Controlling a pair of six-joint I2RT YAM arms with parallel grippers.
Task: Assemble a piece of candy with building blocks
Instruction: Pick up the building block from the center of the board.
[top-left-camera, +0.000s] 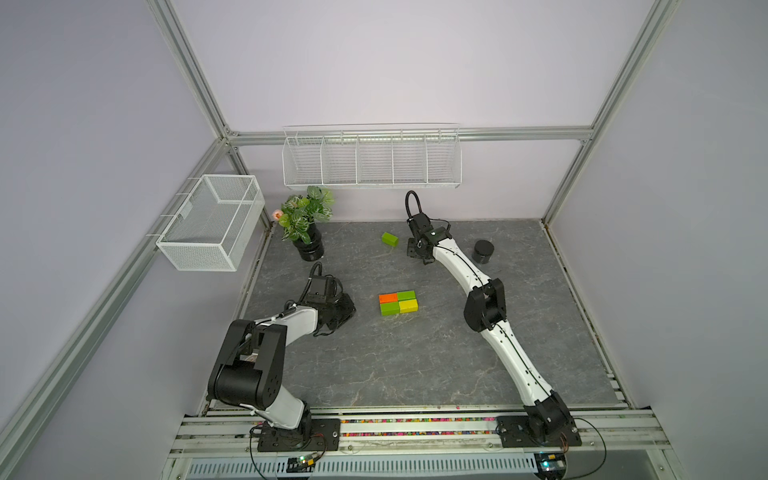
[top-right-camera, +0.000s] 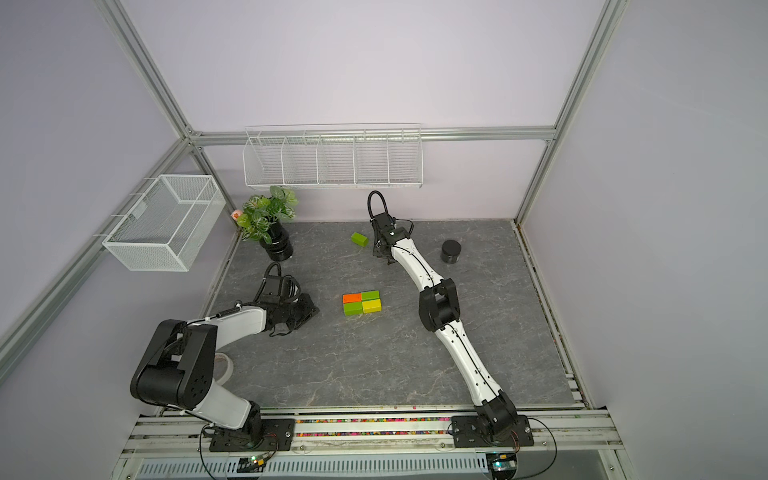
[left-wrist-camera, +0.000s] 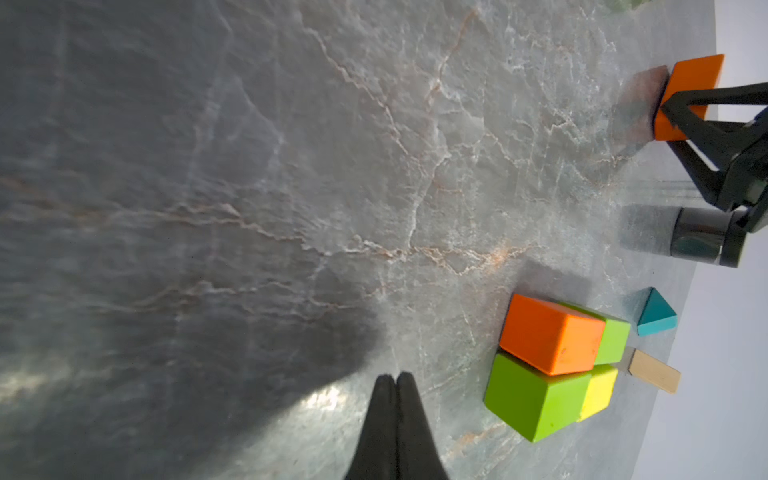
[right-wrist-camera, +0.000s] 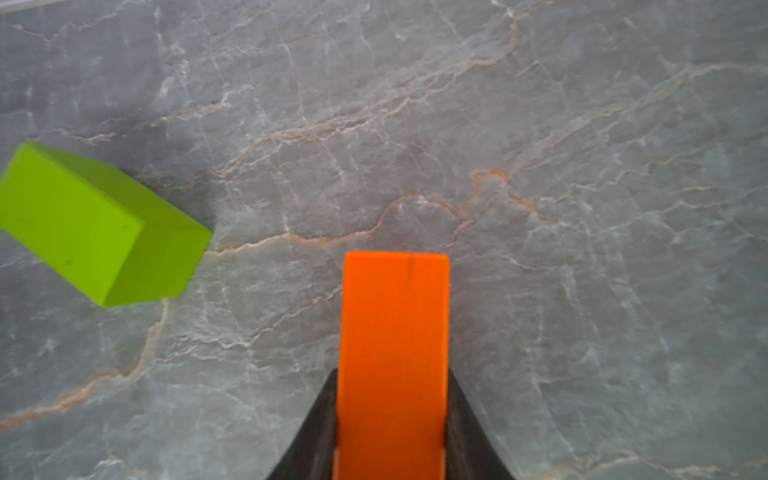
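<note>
Four building blocks lie joined in a two-by-two patch (top-left-camera: 398, 302) at mid table: orange (top-left-camera: 388, 297), green (top-left-camera: 407, 295), green (top-left-camera: 389, 308), yellow (top-left-camera: 408, 306). A loose green brick (top-left-camera: 390, 239) lies at the back. Beside it my right gripper (right-wrist-camera: 392, 374) is shut on an orange brick (right-wrist-camera: 392, 316) that sits low on the table. My left gripper (left-wrist-camera: 394, 376) is shut and holds nothing, left of the patch (left-wrist-camera: 552, 357). The left wrist view also shows a teal triangle (left-wrist-camera: 656, 312) and a tan block (left-wrist-camera: 654, 371) past the patch. The right arm hides both in the top views.
A black round jar (top-left-camera: 483, 251) stands right of the right gripper. A potted plant (top-left-camera: 309, 245) is at the back left corner. A wire basket (top-left-camera: 212, 222) hangs on the left wall and a wire rack (top-left-camera: 372, 160) on the back wall.
</note>
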